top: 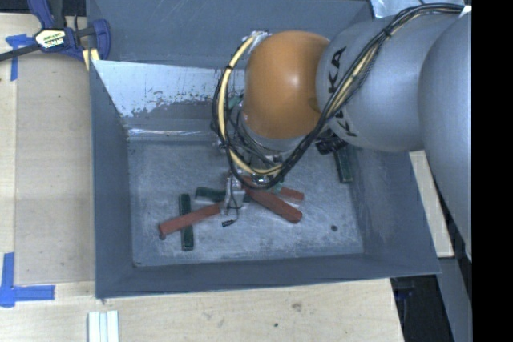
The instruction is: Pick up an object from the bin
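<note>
Reaching in from the right, arm (385, 84), bulky and grey, with orange cover (280, 84) at the wrist and cables (228, 128) looped round it. Low in the bin (108, 196), about the middle of the floor and somewhat toward the front wall: gripper (232, 209), pointing down. Open or shut: cannot tell (too small and dark against the floor, and partly hidden by the wrist above). Nothing plainly seen in its hold.

Right under the gripper, the right end of a long red strip (188, 221), lying flat and slanting down to the left. Touching the strip or just above it: cannot tell.

Just right of the gripper, a shorter red piece (280, 207), flat, slanting the other way. Just left of the gripper, a small green bar (210, 194), beside the strip's upper end. Further left, a second green bar (187, 240), nearly straight front to back, crossing the strip near its middle. Well apart from all these, by the right wall, a third green bar (343, 165), close under the arm.
</note>
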You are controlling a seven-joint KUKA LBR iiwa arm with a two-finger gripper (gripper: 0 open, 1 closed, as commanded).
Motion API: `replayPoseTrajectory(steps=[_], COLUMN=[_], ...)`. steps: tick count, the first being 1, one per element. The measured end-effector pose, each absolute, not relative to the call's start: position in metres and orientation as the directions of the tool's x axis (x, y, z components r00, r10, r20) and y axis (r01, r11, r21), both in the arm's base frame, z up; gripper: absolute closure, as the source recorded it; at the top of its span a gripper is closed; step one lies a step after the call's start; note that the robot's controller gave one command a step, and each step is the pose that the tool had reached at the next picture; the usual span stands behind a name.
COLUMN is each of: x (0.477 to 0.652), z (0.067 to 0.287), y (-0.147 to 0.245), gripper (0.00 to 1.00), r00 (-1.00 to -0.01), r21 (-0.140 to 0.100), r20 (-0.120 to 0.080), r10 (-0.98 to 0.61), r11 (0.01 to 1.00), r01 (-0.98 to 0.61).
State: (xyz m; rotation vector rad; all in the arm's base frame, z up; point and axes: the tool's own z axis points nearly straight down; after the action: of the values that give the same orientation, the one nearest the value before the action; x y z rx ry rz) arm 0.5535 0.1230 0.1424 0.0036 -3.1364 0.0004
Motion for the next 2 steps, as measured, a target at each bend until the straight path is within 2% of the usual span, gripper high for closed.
replayPoseTrajectory(steps=[1,2], x=[0.556,0.56], z=[0.147,0.089], y=[0.123,0.137], gripper=[0.0,0.0], r00=[-1.0,-0.986], r21=[0.001,0.0], r20=[-0.003,0.003], r10=[0.0,0.166], r11=[1.0,0.986], r01=[0.0,0.166])
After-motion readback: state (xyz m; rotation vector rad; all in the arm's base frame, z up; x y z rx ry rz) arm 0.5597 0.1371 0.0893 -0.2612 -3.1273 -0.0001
